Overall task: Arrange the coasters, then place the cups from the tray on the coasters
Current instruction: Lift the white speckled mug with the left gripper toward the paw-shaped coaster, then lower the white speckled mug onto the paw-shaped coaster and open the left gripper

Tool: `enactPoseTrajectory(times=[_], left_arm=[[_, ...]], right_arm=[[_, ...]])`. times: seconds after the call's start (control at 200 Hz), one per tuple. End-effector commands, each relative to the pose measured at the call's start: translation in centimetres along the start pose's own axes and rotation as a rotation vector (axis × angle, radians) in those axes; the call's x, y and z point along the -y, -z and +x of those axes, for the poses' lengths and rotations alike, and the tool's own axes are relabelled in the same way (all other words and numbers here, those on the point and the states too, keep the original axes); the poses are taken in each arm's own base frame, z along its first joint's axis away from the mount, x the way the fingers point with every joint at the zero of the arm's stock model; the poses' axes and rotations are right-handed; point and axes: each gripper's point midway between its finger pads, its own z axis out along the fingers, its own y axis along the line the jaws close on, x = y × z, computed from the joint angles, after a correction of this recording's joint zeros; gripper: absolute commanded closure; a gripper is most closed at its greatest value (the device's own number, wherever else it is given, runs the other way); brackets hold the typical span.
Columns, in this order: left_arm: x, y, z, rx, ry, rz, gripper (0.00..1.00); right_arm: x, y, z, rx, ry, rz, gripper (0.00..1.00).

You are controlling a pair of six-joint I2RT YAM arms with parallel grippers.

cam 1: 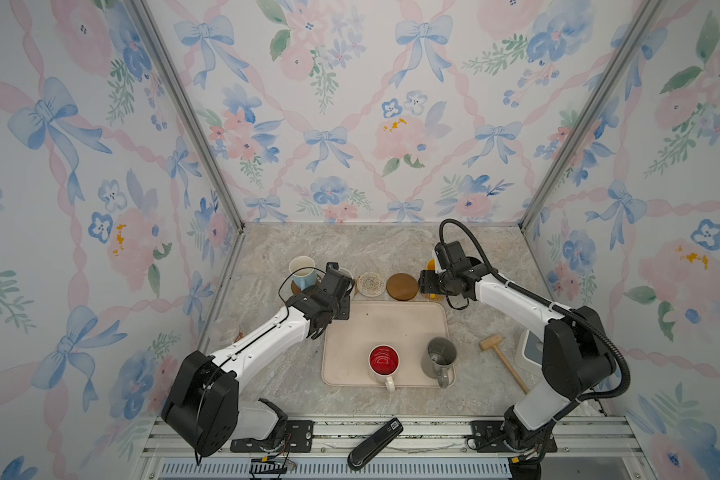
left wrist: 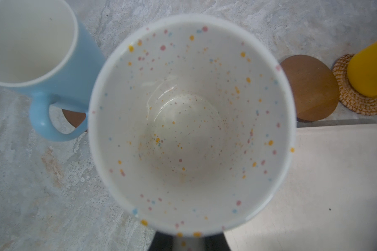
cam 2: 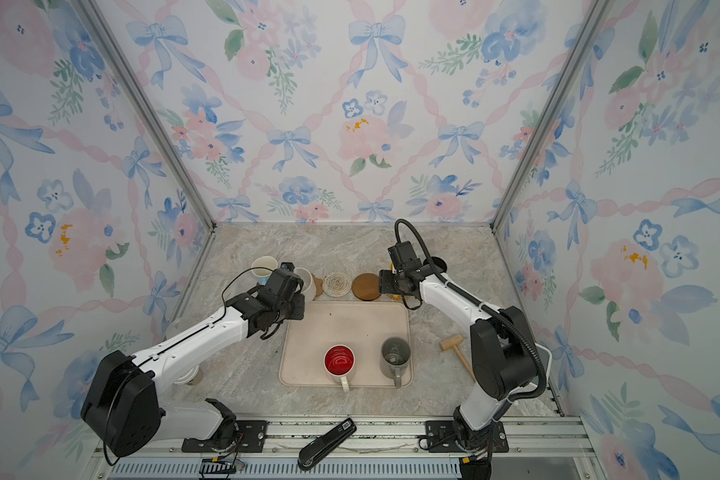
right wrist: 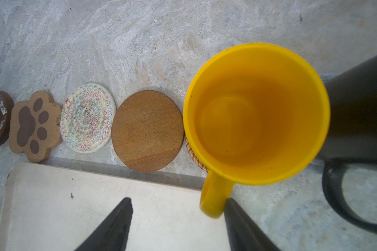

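Status: left claw [left wrist: 187,243] is clamped on the speckled mug [left wrist: 189,121] by its handle. The mug is upright at the tray's [cam 1: 375,324] far-left corner, beside the blue mug [left wrist: 31,43]. It's lifted above the worktop [cam 1: 292,249]. The paw coaster [right wrist: 35,126], just past the tray's far edge, is bare, so that's the likely target.

The right claw [right wrist: 178,202] is apart, straddling the yellow mug's [right wrist: 257,113] handle, one finger touching it or nearly. That mug sits on the rattan coaster [right wrist: 195,156] off the tray's far-right corner, next to the black mug [right wrist: 361,108]. The red-lined mug [cam 1: 384,360] and grey mug [cam 1: 439,357] sit at the tray's near edge.

Handling: looks like glazed ceramic, so probably rigid, slick, fairly heavy and easy to chip. The handle is the sane grip, but the body can pivot on it, so set down slowly.

The worktop is marble-look, hard and flat. Floral-papered walls [cam 1: 350,124] close in three sides. The coasters are in a tight row, so there's little clearance.
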Motion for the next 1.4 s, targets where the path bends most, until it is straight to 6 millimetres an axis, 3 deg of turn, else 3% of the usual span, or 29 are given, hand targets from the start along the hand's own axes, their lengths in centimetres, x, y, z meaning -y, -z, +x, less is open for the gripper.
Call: enactPoseTrajectory(times=[0.0,0.465,0.87,1.395], left_arm=[[1.3,0.8,-5.1,0.141,0.001,0.053,1.00],[-0.4,-2.5,-6.9,0.119,0.009,0.039,1.00],[-0.6,-4.3,-8.0,0.111,0.000,0.047,1.00],[-0.9,-6.4,-7.1,0.060,-0.002,0.034,1.00]], right_arm=[[-0.8,0.4,0.0,0.008,0.021,-0.025,0.30],[-1.0,-0.3,0.2,-0.011,0.023,-0.025,0.30],[-1.1,-0.8,0.4,-0.026,0.029,-0.026,0.30],[-1.1,-0.8,0.4,-0.028,0.030,-0.027,0.30]])
